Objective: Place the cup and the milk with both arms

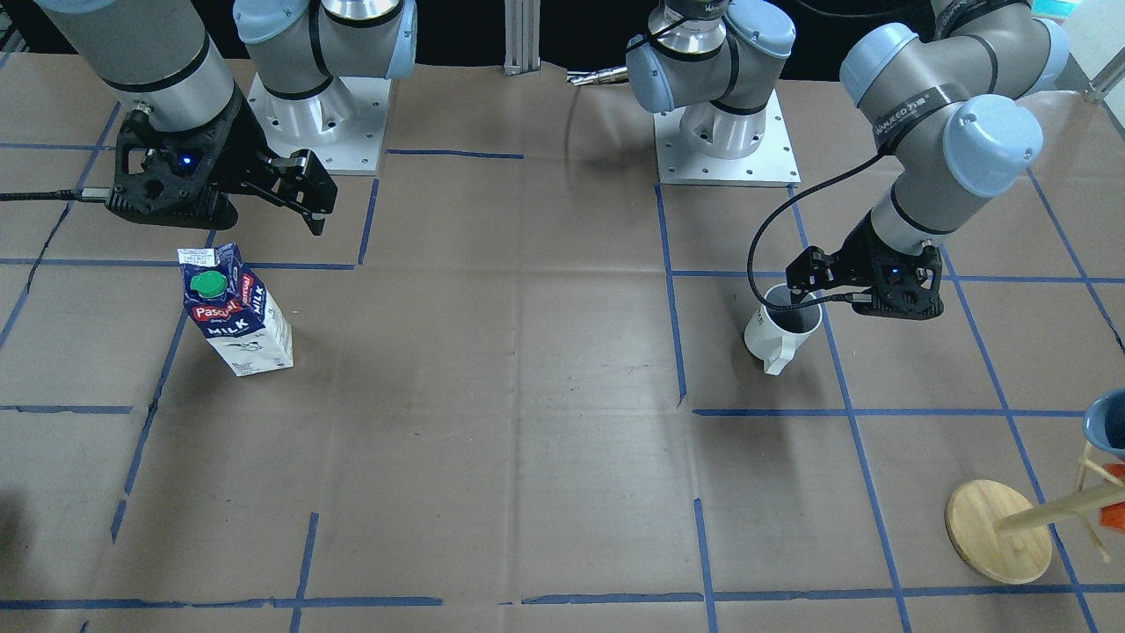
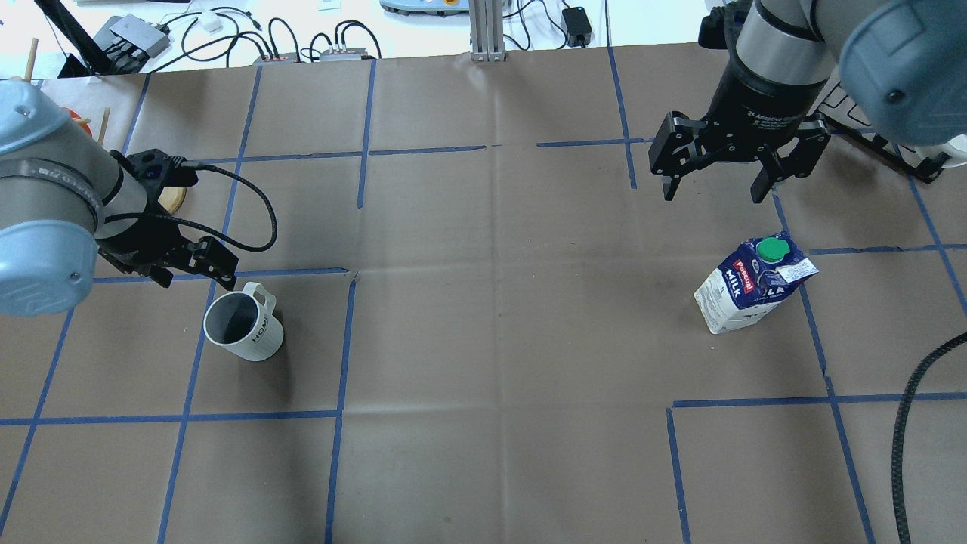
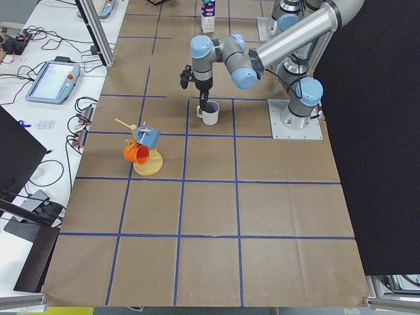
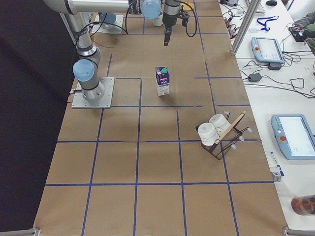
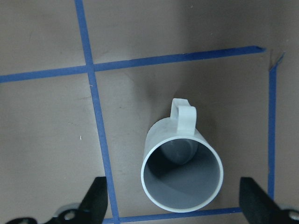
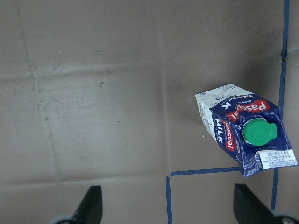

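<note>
Two fingers point(image 5: 96, 201) of left end effector point(image 2: 194, 272) cropped, cup point(image 5: 182, 175) whole

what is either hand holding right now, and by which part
Nothing is held. The left hand hangs open above the white mug, the right hand open and clear of the milk carton.

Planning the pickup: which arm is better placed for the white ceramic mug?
Left. The left claw hangs open over the white ceramic mug; the right claw is by the dark-blue milk carton.

We note a glossy ceramic cup point(image 2: 243, 329), a smooth printed-card milk carton point(image 2: 744, 295) with plastic cap point(image 2: 771, 248), and a bench point(image 2: 491, 340) covered in creased matt brown paper point(image 2: 529, 453).
</note>
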Robot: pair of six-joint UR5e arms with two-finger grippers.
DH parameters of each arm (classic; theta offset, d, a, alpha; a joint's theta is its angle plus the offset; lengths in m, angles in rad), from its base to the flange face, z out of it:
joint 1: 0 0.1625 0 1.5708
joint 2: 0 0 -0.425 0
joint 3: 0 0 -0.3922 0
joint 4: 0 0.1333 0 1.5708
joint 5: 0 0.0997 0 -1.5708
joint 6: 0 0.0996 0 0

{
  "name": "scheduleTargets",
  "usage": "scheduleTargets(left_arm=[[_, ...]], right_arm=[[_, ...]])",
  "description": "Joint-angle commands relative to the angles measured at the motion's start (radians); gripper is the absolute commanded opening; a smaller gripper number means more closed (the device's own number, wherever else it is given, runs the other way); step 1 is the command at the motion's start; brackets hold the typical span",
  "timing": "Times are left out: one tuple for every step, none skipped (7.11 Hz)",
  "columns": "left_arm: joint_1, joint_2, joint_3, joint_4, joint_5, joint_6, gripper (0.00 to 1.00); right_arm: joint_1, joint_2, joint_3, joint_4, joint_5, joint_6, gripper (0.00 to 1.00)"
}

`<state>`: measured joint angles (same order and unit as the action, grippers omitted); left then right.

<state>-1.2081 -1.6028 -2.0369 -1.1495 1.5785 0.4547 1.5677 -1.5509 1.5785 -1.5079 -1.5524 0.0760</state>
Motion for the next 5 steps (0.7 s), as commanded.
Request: scheduleTargets(left_arm=[[0.01,-0.02,-0.037,0.034,0.0,0.013,1.0],[0.01,-0.04,-0.055,0.072,0.001,0.015,1.0],[0.012,-0.074,-0.059,0.105,0.0,0.016,1.0],[0.01,-0.088,-0.059,0.119,0.001,0.018,1.0],[0.012,-0.095,-0.059,0.12,0.0,0.012,0.9]], right_arm=[[0.0,0.0,0.0,0.0,0.0,-0.001,1.0],[0.0,0.0,0.0,0.0,0.0,0.001,1.0],[0.0,0.0,0.0,0.0,0.0,-0.001,1.0],[-0.002,0.0,0.0,0.0,0.0,-0.001,1.0],[0.0,0.0,0.0,0.0,0.0,0.001,1.0]])
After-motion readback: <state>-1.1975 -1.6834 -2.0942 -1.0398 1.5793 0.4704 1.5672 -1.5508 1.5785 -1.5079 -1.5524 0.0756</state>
